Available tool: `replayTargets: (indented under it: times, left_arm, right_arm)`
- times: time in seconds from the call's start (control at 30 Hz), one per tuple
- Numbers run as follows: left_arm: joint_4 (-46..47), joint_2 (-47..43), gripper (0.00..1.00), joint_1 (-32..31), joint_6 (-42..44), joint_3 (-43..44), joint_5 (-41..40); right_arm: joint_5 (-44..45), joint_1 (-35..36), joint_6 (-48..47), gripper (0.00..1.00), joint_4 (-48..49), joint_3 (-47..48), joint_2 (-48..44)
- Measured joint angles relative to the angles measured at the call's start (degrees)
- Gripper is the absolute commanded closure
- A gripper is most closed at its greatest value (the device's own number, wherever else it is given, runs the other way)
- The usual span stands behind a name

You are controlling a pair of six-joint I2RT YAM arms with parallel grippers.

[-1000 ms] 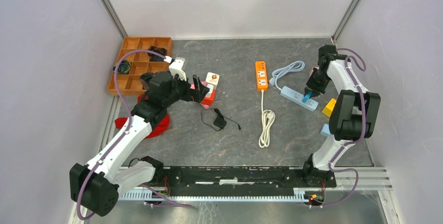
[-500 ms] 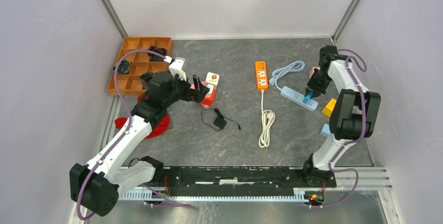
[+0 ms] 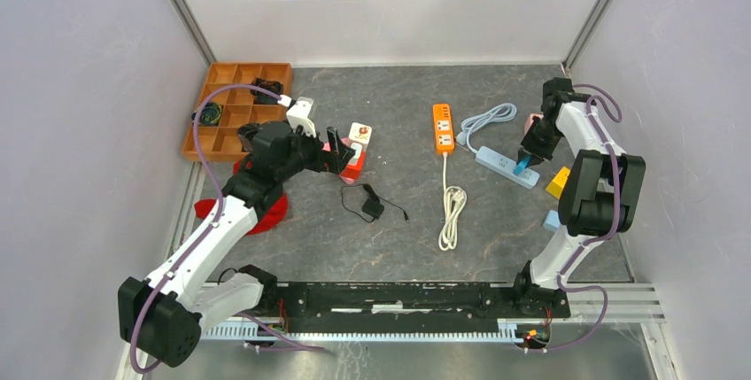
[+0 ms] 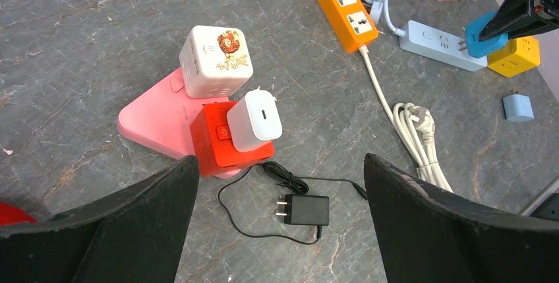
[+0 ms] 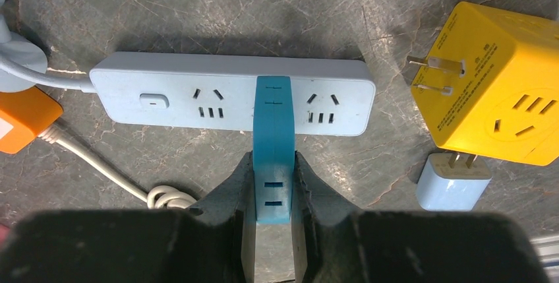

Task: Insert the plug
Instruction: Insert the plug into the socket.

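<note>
Over the light-blue power strip (image 5: 165, 101), mid-length, the blue plug (image 5: 273, 125) is clamped by the right end effector (image 5: 273, 164), long axis crosswise to the strip. The left end effector (image 4: 280, 163) is held wide, well apart.

worktop (image 3: 336, 247): dark grey, marble-look w/ pale veins, matte
back wall (image 3: 390, 8): plain pale grey-lilac panel
left wall (image 3: 80, 132): same panel, no marks
right wall (image 3: 691, 88): same
back corners: slim silver metal, left post (image 3: 181, 8) & right post (image 3: 598, 12)
near edge: black rail (image 3: 398, 296) across, white slotted strip (image 3: 372, 333) below it
light: even, soft; shadows faint
</note>
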Motion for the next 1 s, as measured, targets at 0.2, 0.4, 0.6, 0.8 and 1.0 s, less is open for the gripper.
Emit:
replayTargets:
  times: [0.2,0.4,0.6,0.8,1.0]
  left_arm:
    - [0.00,0.00,0.00,0.00,0.00,0.00,0.00]
    - [0.02,0.02,0.00,0.00,0.00,0.00,0.11]
    - [0.02,0.04,0.00,0.00,0.00,0.00,0.28]
    - [0.04,0.04,0.00,0.00,0.00,-0.02,0.28]
    - [0.04,0.04,0.00,0.00,0.00,-0.02,0.31]
  right_arm:
    - [-1.14,-0.13,-0.44,1.00,0.50,-0.02,0.28]
    - [-1.92,-0.42,-0.83,1.00,0.76,-0.13,0.28]
    - [-2.29,-0.44,-0.81,1.00,1.55,-0.76,0.26]
    - [-2.97,-0.44,-0.81,1.00,2.73,-1.77,0.59]
    - [-2.89,-0.42,-0.79,1.00,2.84,-1.84,0.59]
